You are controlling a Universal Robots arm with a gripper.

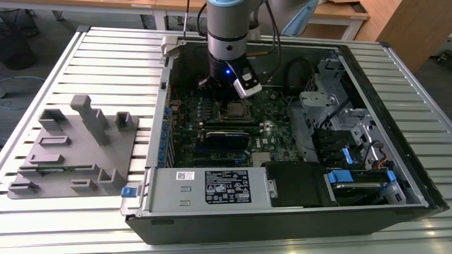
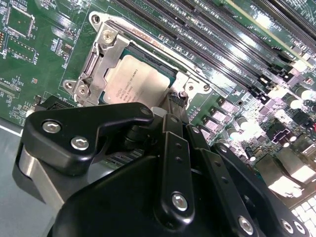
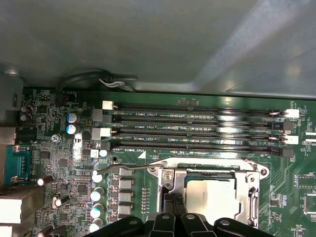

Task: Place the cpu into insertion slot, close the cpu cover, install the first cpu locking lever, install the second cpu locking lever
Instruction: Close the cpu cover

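Since the small, flat, square cpu (image 2: 136, 81) with its dull silver-grey metal top already lies seated in the insertion slot (image 2: 193, 85), a square socket with a silvery metal rim on the green circuit board (image 2: 44, 64), the placing step reads as done. It sits flat and square to the rim, as the contacts beneath would need. Its top is matt and faintly printed, with a thin dark-green edge along 1 side in the second wrist view.

The cpu cover (image 2: 97, 61), a thin silvery metal frame plate with a large square window, lies down around the chip, so the metal top shows through the window. I judge it closed, bearing on the chip's edges. A thin bent wire locking lever (image 3: 131, 168) runs along 1 side of the socket and its hooked end juts out over the board. Whether it is latched I cannot tell.

The black gripper (image 3: 173, 201) hangs just over the socket's edge, beside the chip, its 2 fingers drawn together with nothing between them. By my reading, a narrow tip fits that tight spot. Long black memory slots (image 3: 197, 131) lie just beyond.

In the exterior view the grey robot arm (image 1: 227, 32) reaches down into the open black computer case (image 1: 282, 230), which lies on its side on the slatted metal worktop (image 1: 106, 58) so that the board faces up. A grey moulded parts fixture (image 1: 78, 143) stands beside the case, toward the exterior view's left.
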